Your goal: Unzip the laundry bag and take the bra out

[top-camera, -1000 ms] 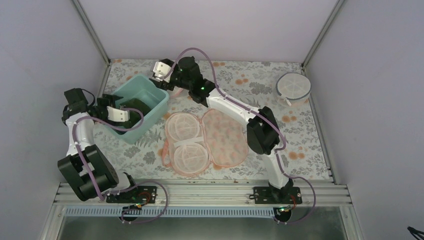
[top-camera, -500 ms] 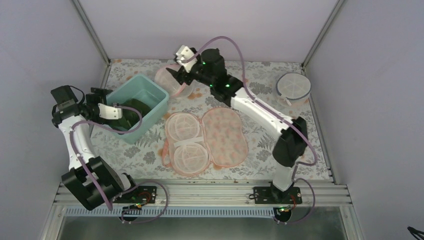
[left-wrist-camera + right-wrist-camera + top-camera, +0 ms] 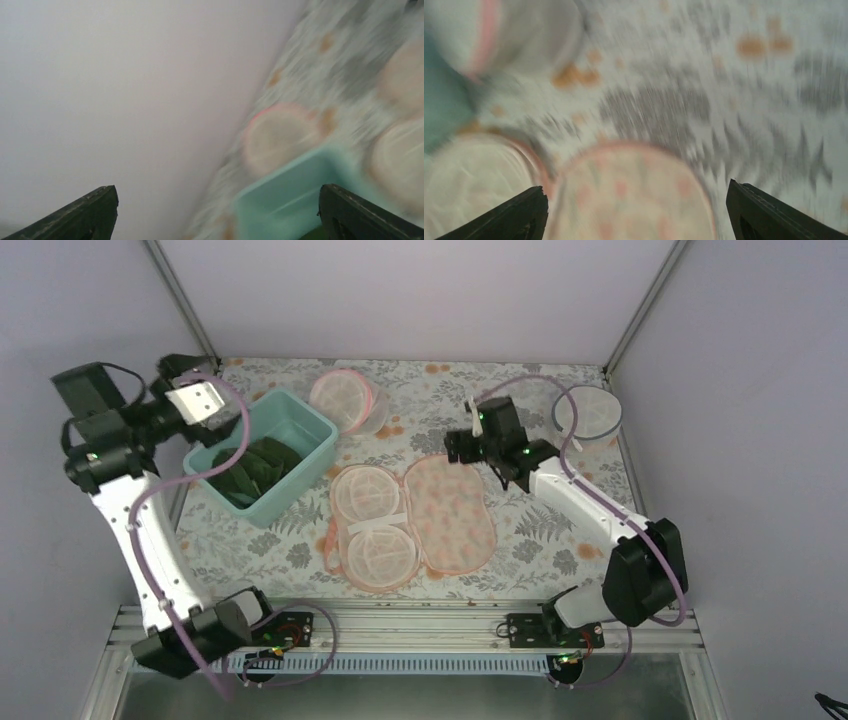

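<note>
Surface: flat table (image 3: 540, 570) under a smooth cloth printed with grey-green leaves and orange blossoms, boxed in by plain pale lilac walls.
Near edge: ribbed aluminium rail (image 3: 400, 625) carrying both arm bases.
Centre: flat oval peach fabric bag with orange-red flower print and pink zip edge (image 3: 452, 515), lying spread open like a clamshell. Its right half shows the soft printed fabric. Its left half shows 2 round white mesh cups, 1 behind the other.
Left of centre: rectangular teal plastic tub (image 3: 300, 425) with rounded corners, set at an angle just beside the bag.
Tub floor: small dark green soft fabric garment (image 3: 252, 468), crumpled in loose folds, lying in the tub and outside the bag.
Right arm: right gripper (image 3: 636, 192) hovers over the bag's far end. Its 2 dark wedge-shaped fingers (image 3: 519, 215) are spread wide with nothing between them. The wrist view is motion-blurred.
Left arm: left gripper (image 3: 216, 192) is held high beyond the tub's left side, close to the wall. Its 2 dark fingers (image 3: 85, 215) are spread wide and empty. That wrist view is blurred too.
Far middle: round white mesh pod with pink rim (image 3: 345, 400), domed, just beside the tub's far corner.
Far right corner: round white mesh pod with grey rim (image 3: 588, 412), well apart from the bag and tub.
</note>
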### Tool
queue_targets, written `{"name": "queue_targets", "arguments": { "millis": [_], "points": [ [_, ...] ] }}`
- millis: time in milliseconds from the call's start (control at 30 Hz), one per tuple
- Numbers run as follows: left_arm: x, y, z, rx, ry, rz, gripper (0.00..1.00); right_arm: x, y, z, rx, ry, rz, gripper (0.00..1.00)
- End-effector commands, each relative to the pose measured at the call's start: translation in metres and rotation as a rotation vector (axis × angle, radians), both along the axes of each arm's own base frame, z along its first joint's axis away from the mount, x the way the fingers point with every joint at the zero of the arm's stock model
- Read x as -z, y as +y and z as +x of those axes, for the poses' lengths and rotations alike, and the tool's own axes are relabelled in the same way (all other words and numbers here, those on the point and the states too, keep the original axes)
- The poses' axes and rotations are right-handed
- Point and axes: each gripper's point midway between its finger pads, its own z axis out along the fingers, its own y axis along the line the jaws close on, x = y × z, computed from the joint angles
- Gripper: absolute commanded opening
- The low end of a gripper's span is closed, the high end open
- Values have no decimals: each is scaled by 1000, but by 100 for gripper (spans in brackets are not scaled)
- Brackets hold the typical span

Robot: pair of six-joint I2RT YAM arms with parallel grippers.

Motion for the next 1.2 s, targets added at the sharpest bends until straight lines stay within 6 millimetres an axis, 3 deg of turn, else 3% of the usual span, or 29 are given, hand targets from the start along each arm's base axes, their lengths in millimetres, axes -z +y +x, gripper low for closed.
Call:
{"name": "queue_targets", "arguments": {
  "millis": [0,133,233,367,467,500,567,633,767,1033,1167],
  "points": [
    [1,-77,-28,0,377,-642,99,79,-40,-38,164,265,-35,91],
    [49,-127,-40,-67,555,-712,92,128,-61,-58,203,374,-69,87],
    [108,-162,-48,-121,773,-719,88,159,-72,-67,230,457,-118,85],
    [168,-172,-50,-221,992,-864,85,194,-77,-74,238,531,-179,83],
    [209,-183,-59,-275,1127,-906,84,210,-80,-73,246,557,-210,81],
    [230,-185,-65,-308,1188,-908,85,212,-78,-72,235,560,-208,79],
    [261,-188,-73,-378,1276,-917,86,224,-76,-73,216,591,-209,69],
    [287,-188,-82,-445,1344,-919,86,227,-71,-72,196,607,-202,48],
    [315,-188,-92,-517,1419,-946,87,212,-70,-69,179,586,-194,7],
    [321,-189,-76,-492,1365,-976,92,117,-89,-43,194,438,-88,3],
    [330,-190,-74,-493,1369,-993,92,80,-92,-45,173,388,-91,3]
  ]
}}
